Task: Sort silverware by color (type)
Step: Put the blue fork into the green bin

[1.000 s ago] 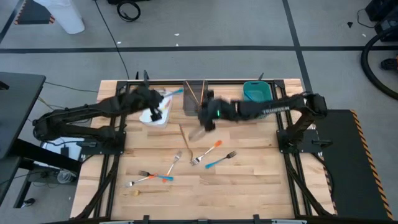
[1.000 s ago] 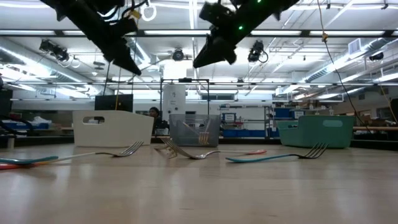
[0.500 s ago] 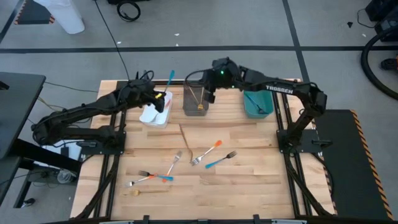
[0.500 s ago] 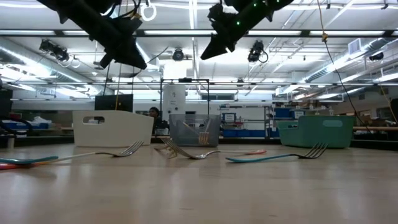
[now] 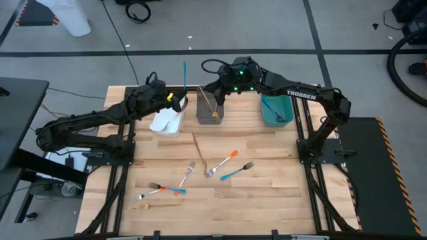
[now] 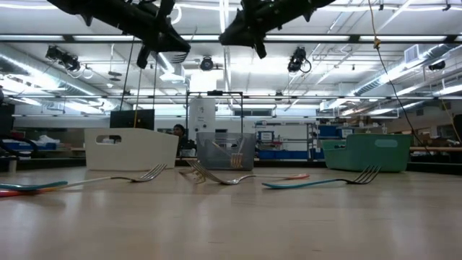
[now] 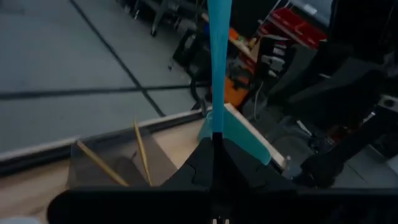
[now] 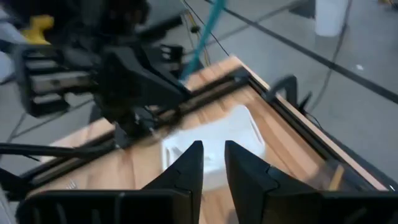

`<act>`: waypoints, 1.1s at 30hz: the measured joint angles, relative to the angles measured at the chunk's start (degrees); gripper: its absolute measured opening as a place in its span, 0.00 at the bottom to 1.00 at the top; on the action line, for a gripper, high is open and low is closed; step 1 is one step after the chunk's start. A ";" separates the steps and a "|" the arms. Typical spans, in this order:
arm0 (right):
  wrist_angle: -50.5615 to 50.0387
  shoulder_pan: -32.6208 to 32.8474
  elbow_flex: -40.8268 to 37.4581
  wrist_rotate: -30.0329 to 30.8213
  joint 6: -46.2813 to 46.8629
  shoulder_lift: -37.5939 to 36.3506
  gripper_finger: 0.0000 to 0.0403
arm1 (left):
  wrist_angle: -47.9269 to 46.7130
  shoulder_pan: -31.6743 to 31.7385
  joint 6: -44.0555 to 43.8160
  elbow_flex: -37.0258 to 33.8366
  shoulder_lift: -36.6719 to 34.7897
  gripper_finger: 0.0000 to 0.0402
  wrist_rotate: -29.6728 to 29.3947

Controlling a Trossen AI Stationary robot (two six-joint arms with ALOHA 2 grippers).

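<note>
Above the white bin (image 5: pixel 167 123), my left gripper (image 5: pixel 179 101) stays clamped on a blue utensil (image 5: pixel 185 75); right gripper (image 5: pixel 220 90), slightly parted and empty, has swung over the grey bin (image 5: pixel 209 111).

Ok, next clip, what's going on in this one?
Two dark arms are sorting silverware on a wooden table into bins. The left gripper is shut on a blue-handled utensil, holding it up near the white bin. The right gripper is over the grey bin, fingers apart and empty. A teal bin already holds pieces. Several forks lie unsorted on the table, among them a blue-handled fork and an orange-handled fork.
</note>
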 joint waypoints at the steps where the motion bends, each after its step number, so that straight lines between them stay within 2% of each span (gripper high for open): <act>1: 0.88 0.21 0.00 -0.01 0.17 0.00 0.22 | 1.21 0.00 0.67 0.00 0.03 0.06 0.00; 9: 2.17 0.28 0.00 -1.06 4.02 0.00 0.33 | 1.90 -0.81 0.33 0.00 0.34 0.06 -0.67; 16: 4.90 0.29 0.00 -0.57 2.73 0.06 0.38 | 1.77 -3.18 0.31 0.00 0.36 0.06 -7.65; 21: 9.05 0.91 0.02 0.73 3.93 2.61 0.38 | 1.82 -4.41 0.35 0.40 1.85 0.06 -10.17; 24: 11.00 0.97 -0.05 0.71 5.61 4.07 0.38 | 1.70 -4.88 0.47 1.96 3.95 0.06 -9.74; 33: 13.57 0.92 -0.04 0.63 4.82 4.79 0.38 | 1.44 -5.75 5.04 9.95 11.31 0.06 -3.27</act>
